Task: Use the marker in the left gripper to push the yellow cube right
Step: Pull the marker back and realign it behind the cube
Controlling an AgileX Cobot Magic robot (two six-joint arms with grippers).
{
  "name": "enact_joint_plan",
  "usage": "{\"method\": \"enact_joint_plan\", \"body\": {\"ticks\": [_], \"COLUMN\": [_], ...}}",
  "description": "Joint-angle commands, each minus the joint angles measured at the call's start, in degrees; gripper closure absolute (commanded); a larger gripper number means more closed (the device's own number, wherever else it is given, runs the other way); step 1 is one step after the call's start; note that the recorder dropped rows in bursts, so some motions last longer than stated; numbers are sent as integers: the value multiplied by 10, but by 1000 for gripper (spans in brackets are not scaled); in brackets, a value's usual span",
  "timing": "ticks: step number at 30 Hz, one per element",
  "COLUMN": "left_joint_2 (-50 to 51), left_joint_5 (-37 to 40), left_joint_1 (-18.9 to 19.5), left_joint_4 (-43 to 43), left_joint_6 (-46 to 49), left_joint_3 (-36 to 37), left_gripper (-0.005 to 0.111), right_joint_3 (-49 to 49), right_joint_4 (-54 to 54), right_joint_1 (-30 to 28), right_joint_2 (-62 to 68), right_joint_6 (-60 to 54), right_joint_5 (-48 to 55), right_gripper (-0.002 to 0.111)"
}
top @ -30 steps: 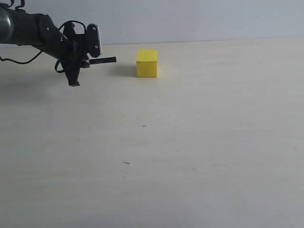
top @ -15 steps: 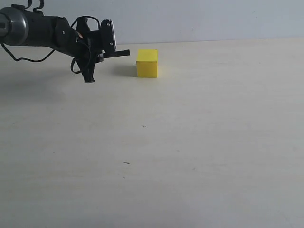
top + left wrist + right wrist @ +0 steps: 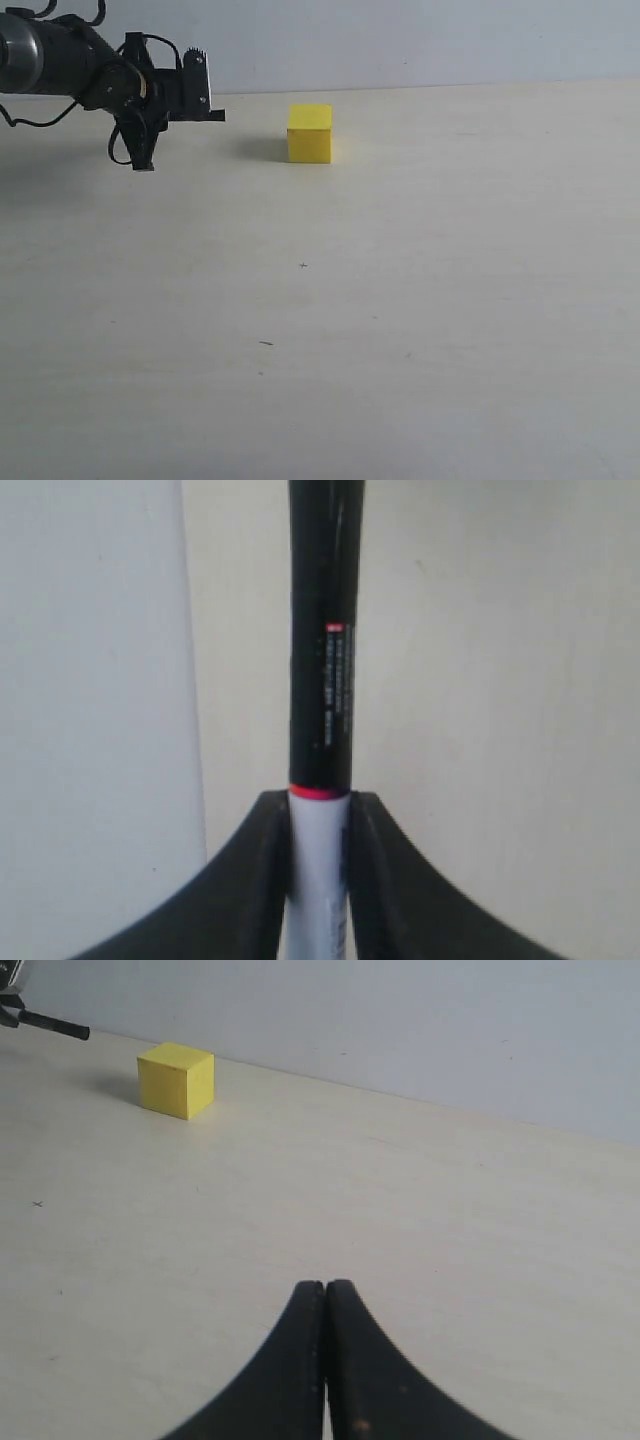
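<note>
The yellow cube point(image 3: 310, 133) rests on the pale table near its far edge, and it also shows in the right wrist view as the yellow cube point(image 3: 176, 1079). My left gripper point(image 3: 188, 112) hovers to the cube's left, shut on the marker point(image 3: 212, 116). The marker's black cap points right toward the cube and stops more than a cube-width short of it. Up close, the left gripper point(image 3: 320, 805) clamps the white barrel of the marker point(image 3: 322, 680) just behind the red ring. My right gripper point(image 3: 325, 1285) is shut with nothing in it and is far from the cube.
The light wooden table point(image 3: 400, 300) ends at a pale wall point(image 3: 420, 40) just behind the cube. Loose black cables point(image 3: 122, 150) hang under the left arm. The marker tip point(image 3: 55, 1026) shows at the edge of the right wrist view.
The left gripper first moved right toward the cube, then drew back left and slightly up with the marker. The cube has not moved.
</note>
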Motion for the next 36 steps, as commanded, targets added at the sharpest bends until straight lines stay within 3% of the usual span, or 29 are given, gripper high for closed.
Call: {"method": "enact_joint_plan", "body": {"ticks": [1, 9, 13, 16, 21, 25, 32, 36], "left_joint_2": [12, 69, 77, 72, 69, 69, 69, 79], "left_joint_5": [-5, -3, 51, 83, 153, 159, 109, 83], "left_joint_1": [-21, -103, -145, -136, -105, -91, -100, -134], "left_joint_4": [88, 109, 155, 189, 186, 180, 169, 180], "left_joint_6": [-76, -149, -157, -218, -237, -245, -261, -285], "left_joint_3": [-3, -74, -91, -91, -91, -88, -88, -88], "left_gripper": [107, 107, 107, 107, 107, 107, 107, 107], "right_joint_3": [2, 2, 2, 2, 2, 2, 2, 2], "right_joint_4": [2, 2, 2, 2, 2, 2, 2, 2], "right_joint_1": [1, 1, 1, 1, 1, 1, 1, 1], "right_joint_2": [-2, -2, -2, -2, -2, -2, -2, -2], "right_joint_6": [-1, -1, -1, -1, -1, -1, -1, -1], "right_joint_5": [-8, -8, -8, -8, -8, -8, -8, -8], "right_gripper": [108, 108, 108, 108, 108, 108, 108, 108]}}
